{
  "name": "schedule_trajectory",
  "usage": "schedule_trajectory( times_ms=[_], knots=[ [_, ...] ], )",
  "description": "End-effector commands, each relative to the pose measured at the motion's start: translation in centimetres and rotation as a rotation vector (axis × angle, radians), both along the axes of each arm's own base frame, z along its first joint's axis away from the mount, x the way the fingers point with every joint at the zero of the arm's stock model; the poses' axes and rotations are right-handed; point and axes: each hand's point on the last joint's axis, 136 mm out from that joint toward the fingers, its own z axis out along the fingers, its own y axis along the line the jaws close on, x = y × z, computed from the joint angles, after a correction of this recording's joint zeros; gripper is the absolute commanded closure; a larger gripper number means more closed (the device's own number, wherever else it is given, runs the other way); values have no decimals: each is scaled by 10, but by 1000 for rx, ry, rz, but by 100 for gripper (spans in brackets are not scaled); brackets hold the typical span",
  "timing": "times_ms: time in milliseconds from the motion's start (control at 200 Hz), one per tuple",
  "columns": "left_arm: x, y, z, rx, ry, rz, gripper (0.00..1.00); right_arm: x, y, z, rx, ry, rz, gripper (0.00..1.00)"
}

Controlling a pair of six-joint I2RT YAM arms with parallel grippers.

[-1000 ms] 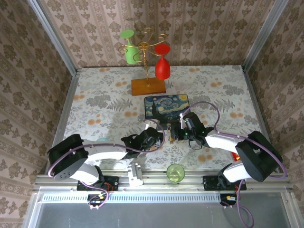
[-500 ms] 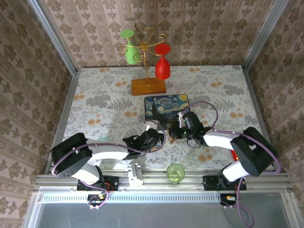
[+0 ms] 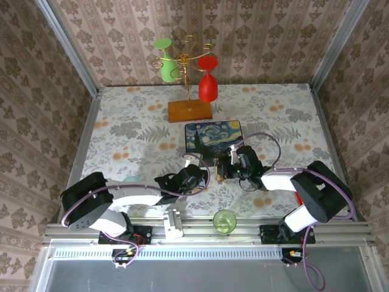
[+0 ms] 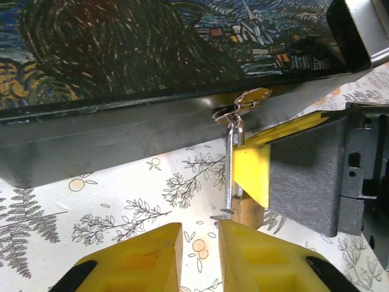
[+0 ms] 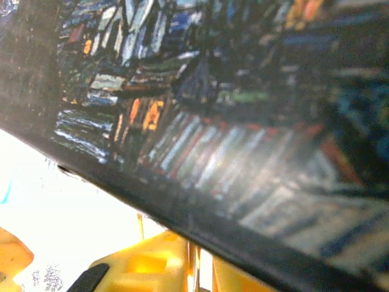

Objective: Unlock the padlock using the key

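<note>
The dark starry-night box [image 3: 213,135] lies mid-table, and its front wall [image 4: 121,131] fills the top of the left wrist view. From its hasp [image 4: 246,100] hangs the tiny brass padlock [image 4: 245,211] by a thin silver shackle [image 4: 230,164]. My right gripper [image 3: 220,171] is at the box's front, and one of its yellow fingers [image 4: 251,173] covers part of the padlock. In the right wrist view its fingers [image 5: 152,267] stand nearly closed on a thin brass-coloured sliver under the box edge. My left gripper [image 4: 200,255] is open just short of the padlock, holding nothing. I cannot make out the key.
A wooden stand [image 3: 189,109] with a green glass [image 3: 167,66] and a red glass [image 3: 208,85] is behind the box. A green cup [image 3: 224,220] sits at the near edge between the arms. A red packet [image 3: 299,199] peeks from under the right arm.
The right gripper has closed further at the box's front. The left arm has barely moved.
</note>
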Motion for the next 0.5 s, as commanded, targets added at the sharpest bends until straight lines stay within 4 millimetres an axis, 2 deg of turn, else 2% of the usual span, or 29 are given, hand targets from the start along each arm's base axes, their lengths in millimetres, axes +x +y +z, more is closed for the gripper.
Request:
schedule_trajectory(
  times_ms=[0, 155, 265, 365, 495],
  knots=[
    [1, 3, 8, 9, -22, 7, 77, -1, -6, -7, 17, 18, -30, 87],
    [5, 3, 12, 19, -35, 2, 77, 1, -9, -8, 27, 10, -61, 89],
    [12, 5, 22, 42, -67, -5, 77, 5, -7, -5, 89, 1, -102, 92],
    [24, 9, 45, 71, -123, -6, 78, 8, -8, -5, 123, 6, -152, 94],
    [43, 14, 86, 109, -226, -19, 77, 7, -26, -8, 108, -1, -253, 97]
  ],
)
